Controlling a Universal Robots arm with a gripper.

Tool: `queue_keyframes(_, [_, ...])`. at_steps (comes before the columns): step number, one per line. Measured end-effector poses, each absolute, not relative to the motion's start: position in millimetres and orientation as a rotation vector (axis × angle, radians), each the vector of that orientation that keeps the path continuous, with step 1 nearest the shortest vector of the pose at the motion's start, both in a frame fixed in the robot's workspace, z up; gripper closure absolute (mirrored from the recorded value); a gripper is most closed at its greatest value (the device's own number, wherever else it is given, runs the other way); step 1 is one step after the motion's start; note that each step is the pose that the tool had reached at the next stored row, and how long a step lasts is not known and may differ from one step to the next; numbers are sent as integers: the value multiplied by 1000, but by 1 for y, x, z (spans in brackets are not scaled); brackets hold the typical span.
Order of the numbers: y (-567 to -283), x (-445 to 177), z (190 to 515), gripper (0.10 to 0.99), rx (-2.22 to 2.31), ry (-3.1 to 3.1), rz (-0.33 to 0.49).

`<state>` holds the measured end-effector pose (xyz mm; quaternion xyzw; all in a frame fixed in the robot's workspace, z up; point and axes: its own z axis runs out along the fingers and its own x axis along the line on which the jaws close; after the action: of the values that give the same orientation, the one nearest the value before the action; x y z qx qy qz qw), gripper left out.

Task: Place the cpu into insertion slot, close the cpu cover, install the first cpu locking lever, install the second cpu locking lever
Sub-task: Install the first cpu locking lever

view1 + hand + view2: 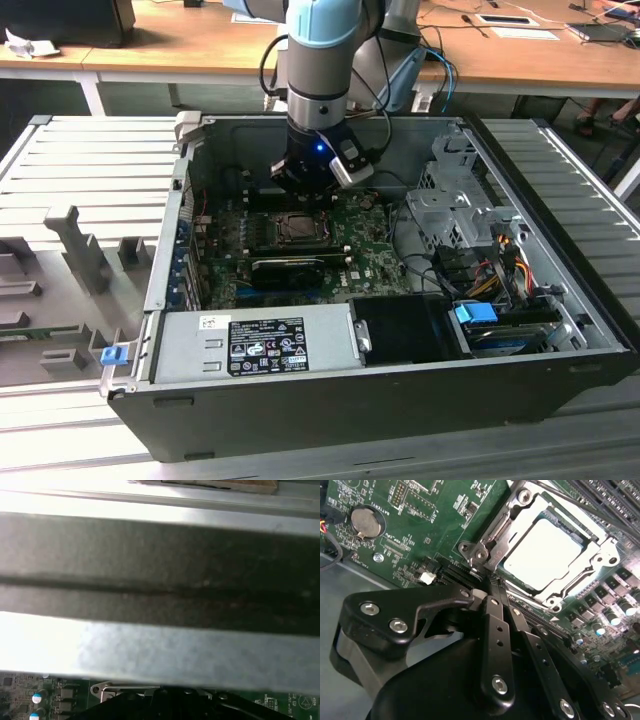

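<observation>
In the second wrist view the cpu (545,555) lies flat in the insertion slot (559,596), its silver top bright. The cpu cover (512,527) is down over it, framing the chip. A thin lever rod (570,507) runs along the socket's far side. My gripper (492,584) is shut, its black fingers (495,625) pressed together with the tips at the socket's corner by the hooked metal latch (482,555). In the exterior view the gripper (305,188) hangs low over the board just behind the insertion slot (297,228).
The open computer case (150,290) stands on a slatted grey table. A power supply (260,345) lies along the front, a drive cage (455,200) and cable bundle (490,265) at the exterior view's right. A coin battery (366,521) sits on the board. The case wall (160,570) is close.
</observation>
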<state>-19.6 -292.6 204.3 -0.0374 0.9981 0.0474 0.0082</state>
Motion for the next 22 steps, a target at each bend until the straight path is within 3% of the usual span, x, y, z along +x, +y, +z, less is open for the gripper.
queue_keyframes(7, [-293, -20, 201, 980, -117, 3122, 114])
queue_keyframes(11, [-292, -20, 199, 980, -117, 3118, 165])
queue_keyframes(22, [-294, -20, 220, 980, -117, 3118, 162])
